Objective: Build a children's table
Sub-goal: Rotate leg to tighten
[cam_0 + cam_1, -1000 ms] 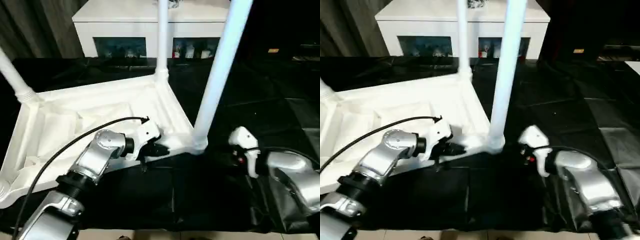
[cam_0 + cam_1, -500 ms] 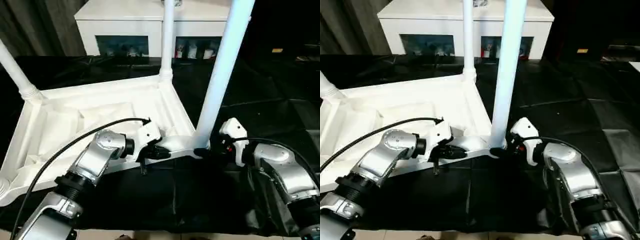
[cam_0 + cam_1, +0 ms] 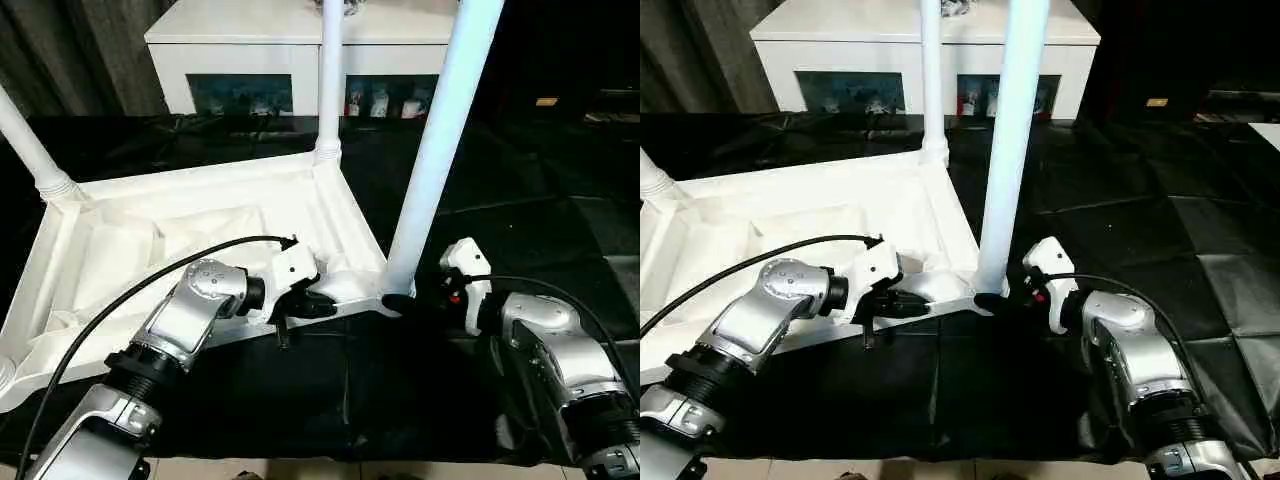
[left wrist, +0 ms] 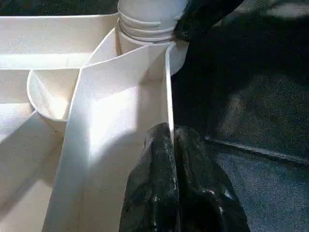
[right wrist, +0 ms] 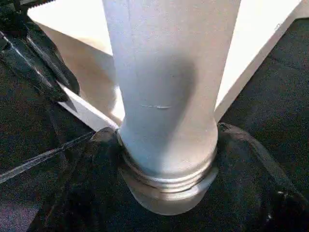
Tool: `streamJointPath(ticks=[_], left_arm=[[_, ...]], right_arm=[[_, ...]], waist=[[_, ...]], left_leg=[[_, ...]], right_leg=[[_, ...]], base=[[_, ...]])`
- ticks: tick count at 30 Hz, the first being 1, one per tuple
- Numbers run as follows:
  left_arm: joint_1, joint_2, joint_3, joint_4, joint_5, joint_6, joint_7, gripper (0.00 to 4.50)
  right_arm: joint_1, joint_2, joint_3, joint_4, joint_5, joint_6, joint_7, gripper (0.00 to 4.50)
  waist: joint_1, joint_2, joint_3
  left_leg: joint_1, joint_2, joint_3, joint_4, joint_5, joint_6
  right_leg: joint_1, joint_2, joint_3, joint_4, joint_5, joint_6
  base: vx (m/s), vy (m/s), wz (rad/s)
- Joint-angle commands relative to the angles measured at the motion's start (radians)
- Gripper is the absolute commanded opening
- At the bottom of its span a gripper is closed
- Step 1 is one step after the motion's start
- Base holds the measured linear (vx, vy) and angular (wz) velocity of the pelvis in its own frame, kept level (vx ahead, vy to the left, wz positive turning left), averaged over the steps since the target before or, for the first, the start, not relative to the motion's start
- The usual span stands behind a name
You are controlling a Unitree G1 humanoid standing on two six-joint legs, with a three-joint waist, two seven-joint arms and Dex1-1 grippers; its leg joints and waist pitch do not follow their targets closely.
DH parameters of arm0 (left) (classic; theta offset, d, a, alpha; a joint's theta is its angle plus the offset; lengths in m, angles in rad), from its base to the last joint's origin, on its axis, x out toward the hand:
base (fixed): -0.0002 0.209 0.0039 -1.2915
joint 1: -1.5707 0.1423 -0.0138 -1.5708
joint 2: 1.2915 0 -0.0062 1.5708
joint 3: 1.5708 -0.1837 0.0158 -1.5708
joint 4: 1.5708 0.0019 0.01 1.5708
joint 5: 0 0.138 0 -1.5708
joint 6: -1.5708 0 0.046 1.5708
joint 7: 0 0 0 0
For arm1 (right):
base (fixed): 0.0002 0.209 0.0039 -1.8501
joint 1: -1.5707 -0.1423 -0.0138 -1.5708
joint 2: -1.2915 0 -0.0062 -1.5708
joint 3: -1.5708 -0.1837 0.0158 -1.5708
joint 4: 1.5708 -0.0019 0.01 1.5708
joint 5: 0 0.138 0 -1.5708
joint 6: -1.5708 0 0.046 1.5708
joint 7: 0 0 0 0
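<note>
So the children's table [image 3: 200, 235] is lying upside down on the black mat [image 3: 540, 200], ribbed underside facing up, with three legs showing: one far left, one far middle, and the near right leg [image 3: 435, 150] standing in its corner socket [image 3: 385, 290]. The left gripper [image 4: 171, 145] is pinched closed on the thin near rim of the top, just left of that socket, holding the top steady. The right gripper [image 3: 400, 302] has its fingers spread around the base of the near right leg, right at the threaded collar, so it's gripping the leg down low. My worry: that collar looks like it isn't seated all the way, so a twist with the leg slightly tilted could cross-thread it or jam it. Also the rim pinch is skinny, so the top could slip and spin along. Behind everything sits a white cabinet [image 3: 250, 45] with dark openings.
</note>
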Motion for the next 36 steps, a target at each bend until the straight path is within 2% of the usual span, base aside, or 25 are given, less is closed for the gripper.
streamJointPath(ticks=[1,4,6,8,9,12,15,17,19,20,23,24,25,26,28,31,34,36], left_arm=[[0.003,-0.006,-0.027,-0.047,-0.009,-0.002,-0.044,0.0],[0.002,-0.01,-0.03,-0.041,-0.004,0.0,-0.036,0.0],[0.002,-0.024,-0.034,-0.025,0.014,0.001,-0.001,0.0],[-0.003,-0.066,-0.038,0.01,0.048,0.004,0.085,0.0],[-0.004,-0.068,-0.039,0.011,0.049,0.005,0.089,0.0],[-0.018,-0.174,-0.032,0.077,0.068,0.026,0.225,0.0],[-0.042,-0.276,-0.024,0.148,0.078,0.034,0.342,0.0],[-0.073,-0.35,-0.015,0.208,0.094,0.03,0.429,0.0],[-0.109,-0.41,-0.007,0.275,0.115,-0.005,0.516,0.0],[-0.119,-0.423,-0.011,0.295,0.126,-0.022,0.533,0.0],[-0.148,-0.451,-0.013,0.344,0.153,-0.071,0.569,0.0],[-0.149,-0.451,-0.013,0.346,0.154,-0.073,0.569,0.0],[-0.155,-0.449,-0.013,0.352,0.159,-0.08,0.568,0.0],[-0.156,-0.441,-0.012,0.352,0.159,-0.082,0.56,0.0],[-0.158,-0.436,-0.008,0.359,0.16,-0.087,0.556,0.0],[-0.16,-0.415,0.003,0.37,0.168,-0.109,0.548,0.0],[-0.157,-0.403,0.009,0.368,0.169,-0.117,0.535,0.0],[-0.145,-0.378,0.009,0.349,0.168,-0.124,0.501,0.0]], right_arm=[[-0.022,0.017,-0.021,0.006,0.022,-0.012,-0.011,2.73],[-0.012,0.054,-0.04,0.027,0.013,-0.026,-0.065,2.73],[-0.018,0.096,-0.056,0.06,-0.025,-0.041,-0.193,2.72],[-0.024,0.162,-0.081,0.094,-0.075,-0.026,-0.398,2.72],[-0.024,0.165,-0.083,0.095,-0.076,-0.025,-0.406,2.72],[-0.034,0.263,-0.117,0.127,-0.116,0.012,-0.645,2.72],[-0.069,0.323,-0.095,0.178,-0.156,0.016,-0.744,2.72],[-0.102,0.37,-0.073,0.218,-0.187,0.0,-0.798,2.71],[-0.127,0.407,-0.057,0.24,-0.214,-0.001,-0.859,2.7],[-0.132,0.419,-0.053,0.243,-0.213,-0.002,-0.861,2.7],[-0.145,0.452,-0.05,0.252,-0.209,-0.012,-0.866,2.7],[-0.145,0.452,-0.05,0.253,-0.21,-0.013,-0.866,2.7],[-0.144,0.455,-0.054,0.242,-0.198,-0.018,-0.844,2.7],[-0.134,0.455,-0.063,0.215,-0.177,-0.023,-0.812,3.04],[-0.127,0.453,-0.068,0.196,-0.169,-0.031,-0.802,3.38],[-0.105,0.432,-0.073,0.147,-0.176,-0.033,-0.816,3.59],[-0.095,0.416,-0.078,0.118,-0.173,-0.018,-0.815,3.81],[-0.072,0.379,-0.082,0.065,-0.184,0.006,-0.807,3.92]], waist=[[0.001,-0.009,-0.067],[-0.002,-0.009,-0.067],[-0.007,-0.008,-0.066],[-0.013,-0.009,-0.065],[-0.014,-0.008,-0.063],[-0.021,-0.005,-0.061],[-0.031,-0.002,-0.054],[-0.034,-0.004,-0.054],[-0.034,-0.005,-0.054],[-0.032,-0.01,-0.054],[-0.027,-0.006,-0.053],[-0.027,-0.007,-0.054],[-0.026,-0.004,-0.054],[-0.025,-0.004,-0.054],[-0.023,-0.004,-0.055],[-0.024,-0.003,-0.059],[-0.027,-0.004,-0.061],[-0.026,-0.004,-0.06]], left_leg=[[0.021,0.047,-0.02,-0.075,-0.181,0.07],[0.019,0.046,-0.02,-0.075,-0.181,0.068],[0.021,0.047,-0.02,-0.077,-0.191,0.061],[0.02,0.044,-0.022,-0.08,-0.213,0.035],[0.022,0.045,-0.021,-0.082,-0.217,0.029],[0.025,0.043,-0.023,-0.087,-0.263,-0.007],[0.034,0.04,-0.028,-0.093,-0.378,-0.033],[0.038,0.039,-0.032,-0.095,-0.425,-0.039],[0.044,0.036,-0.031,-0.095,-0.441,-0.039],[0.047,0.034,-0.029,-0.092,-0.443,-0.033],[0.042,0.033,-0.032,-0.095,-0.44,-0.016],[0.042,0.034,-0.032,-0.095,-0.439,-0.015],[0.042,0.034,-0.033,-0.096,-0.441,-0.015],[0.041,0.035,-0.034,-0.097,-0.439,-0.015],[0.038,0.035,-0.034,-0.099,-0.435,-0.013],[0.021,0.038,-0.038,-0.104,-0.387,-0.01],[0.02,0.039,-0.033,-0.101,-0.357,0.003],[0.022,0.039,-0.032,-0.1,-0.35,0.01]], right_leg=[[0.051,-0.043,0.024,-0.048,-0.141,-0.28],[0.052,-0.044,0.025,-0.048,-0.141,-0.28],[0.046,-0.043,0.026,-0.05,-0.16,-0.274],[0.047,-0.043,0.025,-0.054,-0.208,-0.258],[0.044,-0.041,0.026,-0.057,-0.217,-0.254],[0.039,-0.038,0.026,-0.062,-0.262,-0.234],[0.034,-0.037,0.022,-0.078,-0.366,-0.205],[0.033,-0.039,0.021,-0.087,-0.404,-0.181],[0.028,-0.038,0.021,-0.094,-0.424,-0.167],[0.026,-0.038,0.021,-0.098,-0.434,-0.161],[0.027,-0.04,0.019,-0.104,-0.471,-0.134],[0.026,-0.041,0.019,-0.106,-0.475,-0.13],[0.026,-0.041,0.018,-0.106,-0.483,-0.127],[0.027,-0.042,0.018,-0.106,-0.483,-0.124],[0.029,-0.043,0.018,-0.105,-0.478,-0.124],[0.041,-0.044,0.019,-0.094,-0.406,-0.132],[0.041,-0.044,0.021,-0.088,-0.337,-0.164],[0.04,-0.045,0.022,-0.088,-0.33,-0.173]], base=[[0.0,0.0,0.0],[0.0,0.0,0.0],[0.0,0.0,0.0],[0.0,0.0,0.0],[0.0,0.0,0.0],[0.0,0.0,0.0],[0.0,0.0,0.0],[0.0,0.0,0.0],[0.0,0.0,0.0],[0.0,0.0,0.0],[0.0,0.0,0.0],[0.0,0.0,0.0],[0.0,0.0,0.0],[0.0,0.0,0.0],[0.0,0.0,0.0],[0.0,0.0,0.0],[0.0,0.0,0.0],[0.0,0.0,0.0]])
